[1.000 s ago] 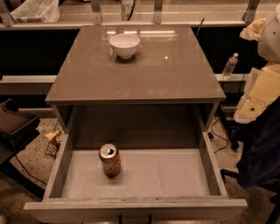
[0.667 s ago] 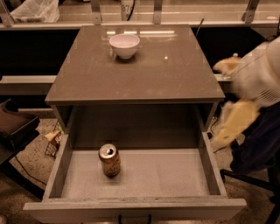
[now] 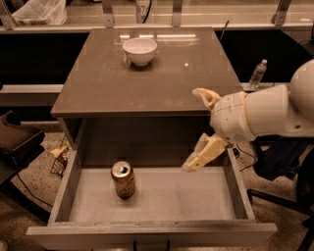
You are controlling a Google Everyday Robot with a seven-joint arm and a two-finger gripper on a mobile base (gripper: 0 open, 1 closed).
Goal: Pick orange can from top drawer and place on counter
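Note:
The orange can point(image 3: 123, 179) stands upright on the pale bottom of the open top drawer point(image 3: 147, 229), left of its middle. The counter point(image 3: 162, 78) is the brown glossy top above the drawer. My gripper point(image 3: 193, 130) hangs over the right half of the drawer, at the counter's front right edge, to the right of the can and well apart from it. Its two pale fingers point(image 3: 203, 154) are spread wide and hold nothing. The white arm reaches in from the right.
A white bowl point(image 3: 140, 50) sits at the back of the counter. A water bottle point(image 3: 257, 74) stands behind to the right. A plastic bag point(image 3: 38, 12) lies on the back shelf. A dark chair point(image 3: 277, 159) is at the right, dark furniture point(image 3: 14, 142) at the left.
My arm and gripper have swung in from the right edge toward the left, now over the drawer's right half. The can, drawer and bowl have not moved.

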